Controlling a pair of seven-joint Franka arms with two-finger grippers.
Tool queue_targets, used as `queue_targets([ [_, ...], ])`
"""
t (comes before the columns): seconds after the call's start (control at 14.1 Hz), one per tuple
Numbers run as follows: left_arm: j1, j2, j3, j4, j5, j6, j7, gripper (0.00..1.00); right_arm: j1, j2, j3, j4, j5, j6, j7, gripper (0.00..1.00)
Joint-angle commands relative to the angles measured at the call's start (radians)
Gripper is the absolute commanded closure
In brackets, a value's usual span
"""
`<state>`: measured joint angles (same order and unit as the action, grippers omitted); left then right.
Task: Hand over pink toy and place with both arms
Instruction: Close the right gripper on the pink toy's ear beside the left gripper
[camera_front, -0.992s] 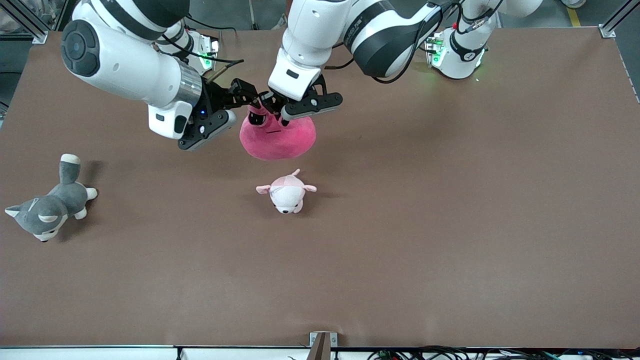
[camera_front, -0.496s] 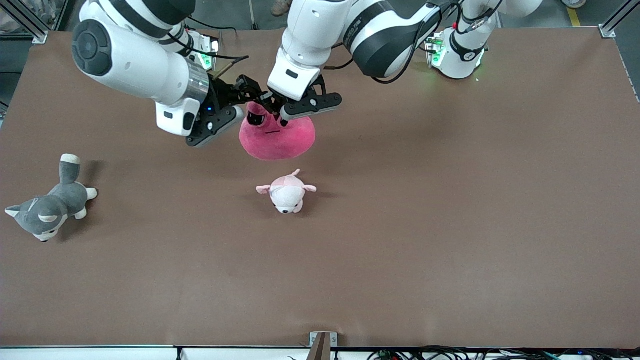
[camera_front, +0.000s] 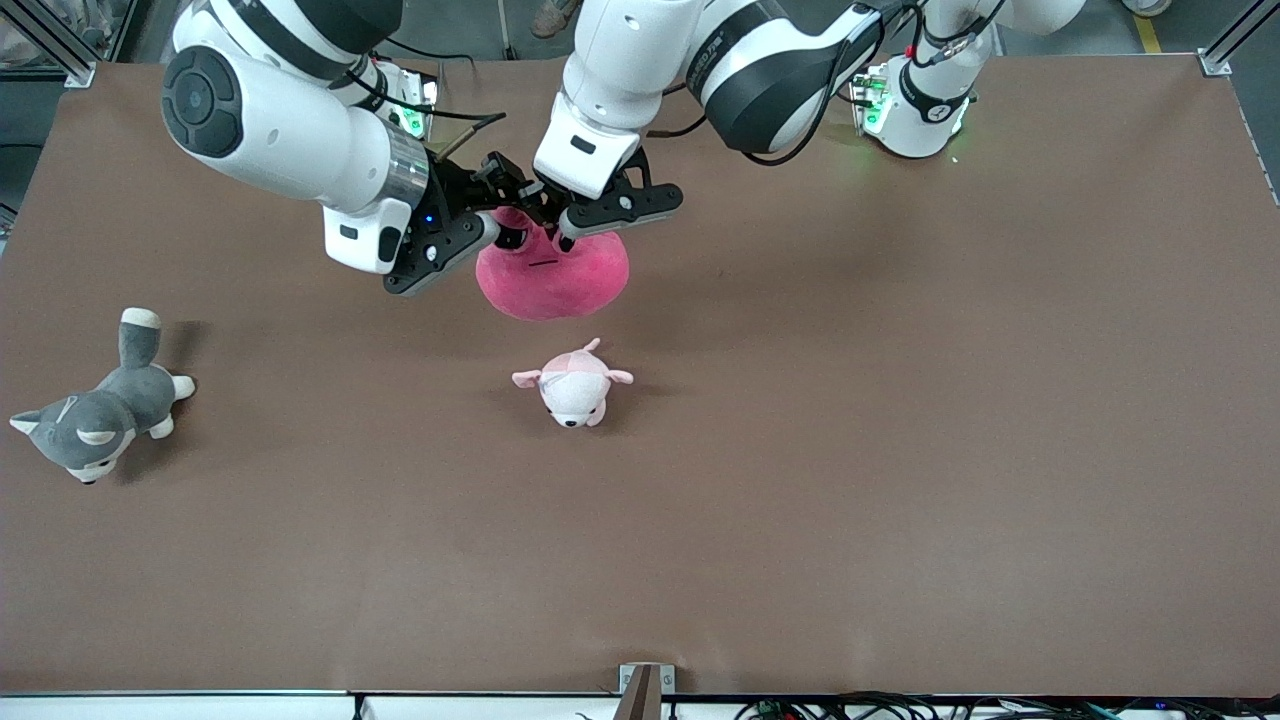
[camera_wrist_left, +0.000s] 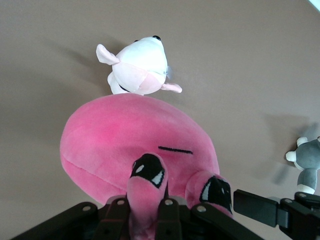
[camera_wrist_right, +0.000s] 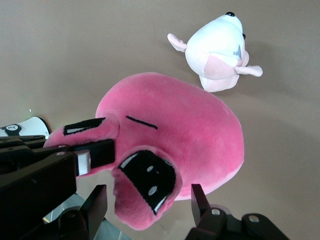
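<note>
Pink toy (camera_front: 552, 280) hangs from left fingers (camera_wrist_left: 169, 220), right fingers (camera_wrist_right: 198, 196) spread around it.

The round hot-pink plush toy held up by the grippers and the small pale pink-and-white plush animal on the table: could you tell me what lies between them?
Nothing: in the front view only bare brown table shows between the round hot-pink plush toy and the pale pink-and-white plush animal.

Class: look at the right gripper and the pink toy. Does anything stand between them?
Nothing visible does. The right gripper is open around an eye flap of the pink toy, which the left gripper holds shut over the table.
</note>
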<state>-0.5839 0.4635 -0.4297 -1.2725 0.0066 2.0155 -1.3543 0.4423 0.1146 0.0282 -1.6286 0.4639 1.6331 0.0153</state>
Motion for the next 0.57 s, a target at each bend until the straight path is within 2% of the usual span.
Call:
queue_targets([
  [0.0, -0.008, 0.011, 0.000, 0.027, 0.010, 0.002, -0.017, 1.00, -0.004, -0.001, -0.002, 0.001, 0.018, -0.001, 0.002, 0.26],
  [0.28, -0.008, 0.012, 0.000, 0.027, 0.010, 0.003, -0.017, 1.00, 0.001, 0.005, -0.002, 0.001, 0.018, 0.004, 0.000, 0.27],
  [0.42, -0.008, 0.012, 0.002, 0.027, 0.010, 0.003, -0.017, 1.00, 0.001, 0.010, -0.002, 0.001, 0.018, 0.007, 0.000, 0.32],
  [0.5, -0.010, 0.012, 0.002, 0.027, 0.010, 0.003, -0.017, 1.00, 0.001, 0.010, -0.002, 0.001, 0.018, 0.008, 0.000, 0.39],
])
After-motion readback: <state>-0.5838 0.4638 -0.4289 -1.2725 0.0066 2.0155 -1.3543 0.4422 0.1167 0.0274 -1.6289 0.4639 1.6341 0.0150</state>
